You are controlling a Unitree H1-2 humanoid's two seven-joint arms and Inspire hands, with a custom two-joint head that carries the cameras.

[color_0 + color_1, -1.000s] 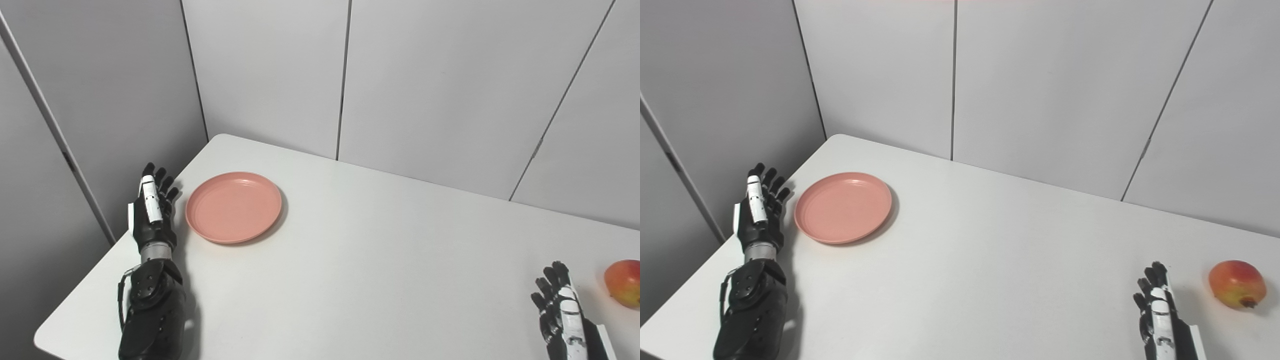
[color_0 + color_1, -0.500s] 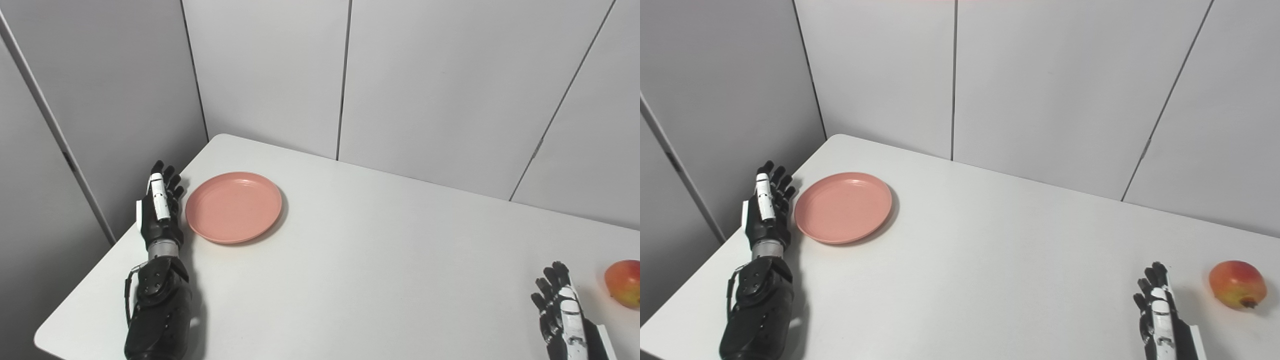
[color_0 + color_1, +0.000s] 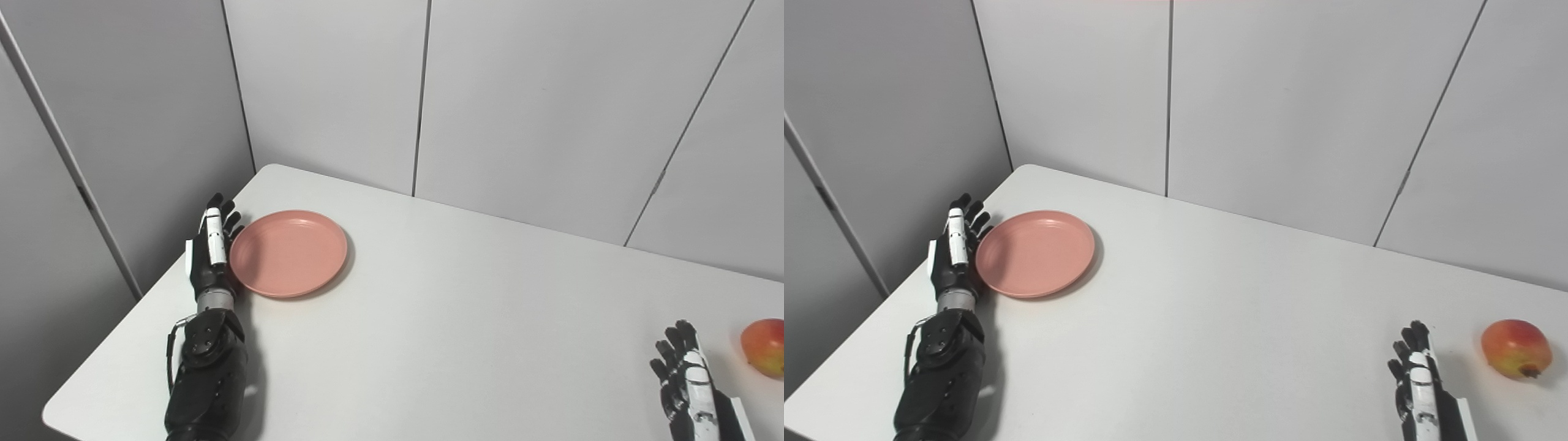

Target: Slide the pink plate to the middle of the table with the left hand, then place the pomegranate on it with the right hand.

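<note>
One pink plate (image 3: 288, 253), one pomegranate (image 3: 1516, 348); fruit whole only in right eye view. Left robot hand (image 3: 211, 254) released, at plate's left rim; right robot hand (image 3: 1418, 383) released.

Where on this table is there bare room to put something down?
Most of the table is bare: the wide middle stretch between the pink plate and the right hand holds nothing. It is tight only at the left edge, where the left hand stands against the plate's rim, and at the right, where the pomegranate lies beside the right hand.
</note>
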